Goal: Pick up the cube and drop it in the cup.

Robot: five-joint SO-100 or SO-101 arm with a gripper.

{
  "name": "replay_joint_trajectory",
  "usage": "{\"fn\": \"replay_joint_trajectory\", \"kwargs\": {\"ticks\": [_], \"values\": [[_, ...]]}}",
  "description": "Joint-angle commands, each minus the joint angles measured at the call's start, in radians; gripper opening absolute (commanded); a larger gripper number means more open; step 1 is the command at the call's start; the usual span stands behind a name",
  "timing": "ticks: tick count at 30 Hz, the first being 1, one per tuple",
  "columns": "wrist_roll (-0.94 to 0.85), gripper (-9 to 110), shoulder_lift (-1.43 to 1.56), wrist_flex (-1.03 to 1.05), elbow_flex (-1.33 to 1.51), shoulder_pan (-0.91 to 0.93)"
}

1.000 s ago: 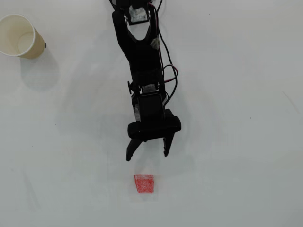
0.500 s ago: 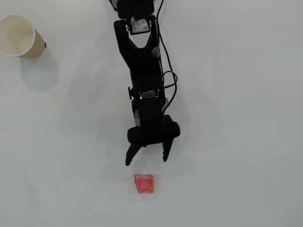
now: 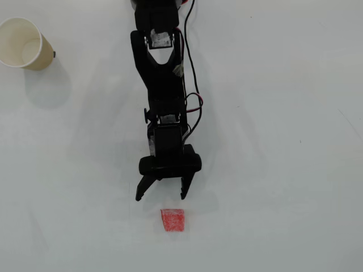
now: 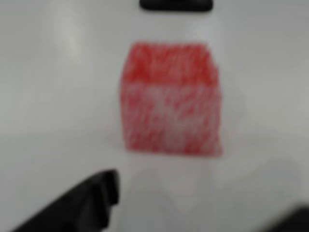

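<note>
The red cube (image 3: 173, 220) sits on the white table near the bottom middle of the overhead view. It fills the middle of the wrist view (image 4: 170, 99), blurred and speckled. My black gripper (image 3: 161, 197) is open, its two fingertips spread apart just above the cube in the overhead view and not touching it. In the wrist view one dark fingertip (image 4: 84, 203) shows at the bottom left, short of the cube. The cream paper cup (image 3: 24, 43) stands at the top left of the overhead view, far from the gripper, its white inside showing.
The arm (image 3: 161, 85) reaches down the middle of the overhead view with red and black wires (image 3: 193, 105) along the side nearer the view's right edge. The white table (image 3: 283, 141) runs wide on both sides.
</note>
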Motion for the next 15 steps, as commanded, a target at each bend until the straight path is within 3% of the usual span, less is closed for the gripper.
{"fn": "replay_joint_trajectory", "kwargs": {"ticks": [1, 15], "values": [[-0.002, 41, 0.035, -0.028, -0.129, 0.012], [-0.002, 41, -0.06, -0.017, -0.232, -0.005]]}}
